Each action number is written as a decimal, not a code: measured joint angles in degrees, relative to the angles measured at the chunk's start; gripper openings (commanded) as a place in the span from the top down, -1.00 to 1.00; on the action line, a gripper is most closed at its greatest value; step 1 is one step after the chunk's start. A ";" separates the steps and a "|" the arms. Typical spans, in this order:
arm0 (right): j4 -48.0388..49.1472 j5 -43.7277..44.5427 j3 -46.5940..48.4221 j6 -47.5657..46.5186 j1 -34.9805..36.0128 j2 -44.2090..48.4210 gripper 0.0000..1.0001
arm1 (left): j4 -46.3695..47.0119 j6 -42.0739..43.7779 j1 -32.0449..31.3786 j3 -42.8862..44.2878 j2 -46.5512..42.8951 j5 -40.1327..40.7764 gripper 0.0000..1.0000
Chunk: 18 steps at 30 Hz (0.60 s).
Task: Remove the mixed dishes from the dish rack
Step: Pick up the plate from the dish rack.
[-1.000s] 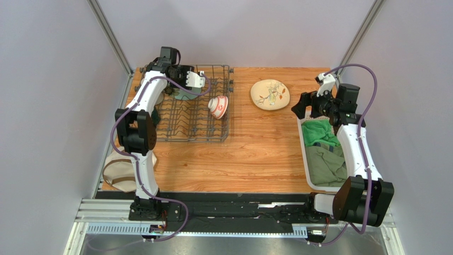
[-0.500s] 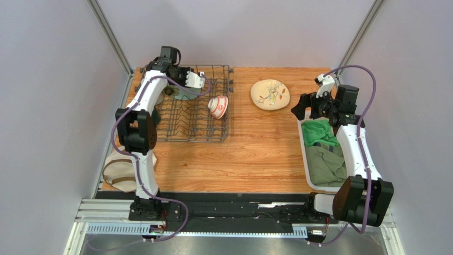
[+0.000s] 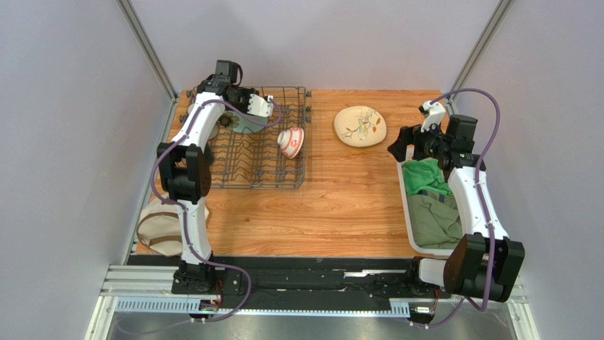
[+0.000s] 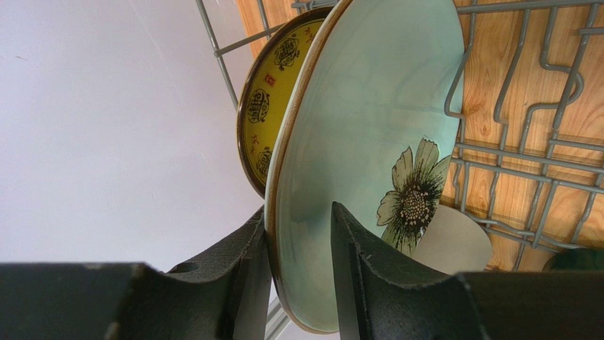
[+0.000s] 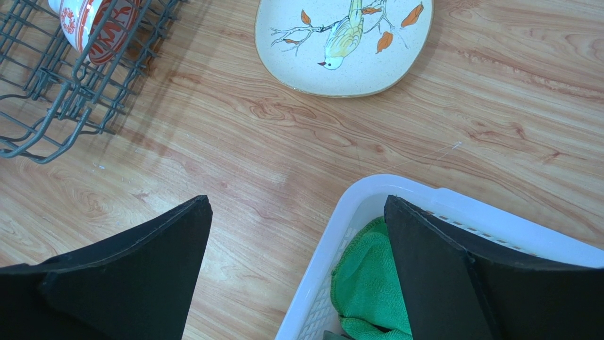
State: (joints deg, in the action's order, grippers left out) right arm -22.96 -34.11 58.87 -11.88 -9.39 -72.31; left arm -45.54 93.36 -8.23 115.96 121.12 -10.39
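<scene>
The grey wire dish rack (image 3: pixel 259 173) stands at the back left. My left gripper (image 3: pixel 244 113) (image 4: pixel 301 273) is closing on the rim of the pale green flowered plate (image 4: pixel 361 134), which stands upright in the rack. The yellow-and-dark patterned plate (image 4: pixel 273 106) stands right behind it. The beige cup (image 4: pixel 454 244) shows below the plate. The small red-and-white bowl (image 3: pixel 291 142) (image 5: pixel 92 28) lies on its side in the rack. The cream plate (image 3: pixel 360 125) (image 5: pixel 344 42), with a bird picture, lies on the table. My right gripper (image 3: pixel 397 144) (image 5: pixel 298 269) is open and empty above the basket's far corner. The dark green mug is barely visible.
A white slotted basket (image 3: pixel 408 212) (image 5: pixel 376 195) holding green cloths (image 3: pixel 429 202) stands at the right edge. A beige cloth item (image 3: pixel 159 227) hangs off the table's left front edge. Grey walls close in on three sides.
The left gripper has shifted slightly. The right gripper has hardly moved.
</scene>
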 measured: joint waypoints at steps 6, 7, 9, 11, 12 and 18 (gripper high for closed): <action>0.11 0.02 -0.02 0.00 0.00 0.00 -0.93 | -0.20 -0.02 -0.09 0.37 0.07 0.31 0.44; 0.11 0.02 -0.02 0.00 0.00 0.00 -0.93 | -0.39 -0.17 -0.11 0.52 0.07 0.35 0.47; 0.13 0.02 -0.11 0.00 0.00 0.00 -0.93 | -0.81 -0.28 -0.15 0.63 0.07 0.48 0.49; 0.28 0.02 -0.35 0.00 0.00 0.00 -0.93 | -0.90 -0.28 -0.22 0.68 0.07 0.63 0.56; 0.33 0.02 -0.50 0.00 0.00 0.00 -0.93 | -0.94 -0.31 -0.24 0.68 0.07 0.66 0.60; 0.57 0.02 -0.94 0.00 0.00 0.00 -0.93 | -1.46 -0.46 -0.31 0.87 0.02 0.90 0.81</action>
State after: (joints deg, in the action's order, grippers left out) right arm -22.39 -34.09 57.93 -11.88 -9.39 -72.31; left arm -47.00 92.90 -8.54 116.84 121.14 -9.50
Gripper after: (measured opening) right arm 0.967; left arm 0.290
